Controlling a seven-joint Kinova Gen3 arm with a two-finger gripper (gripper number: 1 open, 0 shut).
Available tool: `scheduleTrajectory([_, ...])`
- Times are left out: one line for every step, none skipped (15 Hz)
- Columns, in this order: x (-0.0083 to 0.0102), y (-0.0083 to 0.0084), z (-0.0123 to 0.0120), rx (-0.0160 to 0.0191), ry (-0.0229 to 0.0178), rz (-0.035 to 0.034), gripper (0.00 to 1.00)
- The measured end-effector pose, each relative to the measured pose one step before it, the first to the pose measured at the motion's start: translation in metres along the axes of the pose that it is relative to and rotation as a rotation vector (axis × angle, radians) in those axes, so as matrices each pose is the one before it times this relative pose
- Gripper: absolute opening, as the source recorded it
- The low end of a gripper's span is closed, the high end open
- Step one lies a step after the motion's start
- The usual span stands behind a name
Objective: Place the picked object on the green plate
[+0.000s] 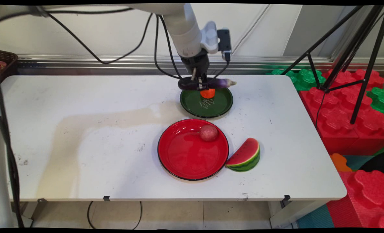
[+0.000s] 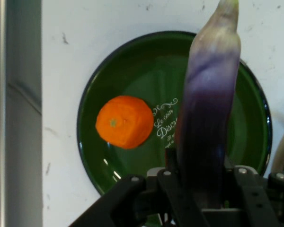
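Eggplant (image 1: 211, 84), long purple toy w/ a pale tip, is lying crosswise in the gripper (image 1: 201, 86), which is closing on it approx. at mid-length; in the hand view the eggplant (image 2: 209, 109) is running up from between the black fingers, gripped on both sides. It is hanging above the far rim of the green plate (image 1: 218, 105), not touching it. An orange fruit (image 1: 207, 93) is sitting on that plate, just below and beside the gripper. Step in hand, as a judgement: a carry phase, w/ the load held over the green plate. Any further lowering here is calling for clearance from the orange fruit, since the eggplant is spanning wider than the free plate area beside it. Nearer the camera, a red plate (image 1: 185, 158) is holding a reddish round fruit (image 1: 208, 132) by its far rim; a watermelon slice (image 1: 245, 156) is resting on the table (image 1: 82, 136) against that plate's right edge. Hard to make out: fingertip contact is masked by the eggplant in both views; the eggplant's dark end is merging w/ cables; the white lettering on the green plate is partly covered.
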Motion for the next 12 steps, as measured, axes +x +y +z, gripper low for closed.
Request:
scheduleTrajectory([-0.00107, -0.00226, 0.01057, -0.01193, -0.00695, 0.00881, 0.00])
scheduleTrajectory([-0.00110, -0.00211, 0.01032, -0.01225, -0.00556, 0.00873, 0.00])
scheduleTrajectory([-0.00088, -0.00173, 0.00819, -0.00978, -0.00370, 0.00676, 0.00])
scheduleTrajectory([-0.00113, -0.00185, 0.00887, -0.01095, -0.00348, 0.00681, 0.00])
scheduleTrajectory([-0.00086, -0.00157, 0.00852, -0.01107, -0.00346, 0.00687, 0.00])
scheduleTrajectory([-0.00089, -0.00129, 0.00742, -0.01029, -0.00219, 0.00546, 0.00])
scheduleTrajectory([-0.00103, -0.00095, 0.00590, -0.00817, -0.00192, 0.00365, 0.00])
scheduleTrajectory([-0.00040, -0.00051, 0.00369, -0.00544, -0.00075, 0.00240, 0.00])
scheduleTrajectory([-0.00028, -0.00068, 0.00524, -0.00782, -0.00111, 0.00435, 0.00])
scheduleTrajectory([-0.00026, -0.00033, 0.00321, -0.00501, -0.00034, 0.00243, 0.00])
scheduleTrajectory([-0.00040, -0.00052, 0.00455, -0.00698, -0.00043, 0.00317, 0.00])
scheduleTrajectory([-0.00017, -0.00040, 0.00466, -0.00727, 0.00020, 0.00323, 0.00])
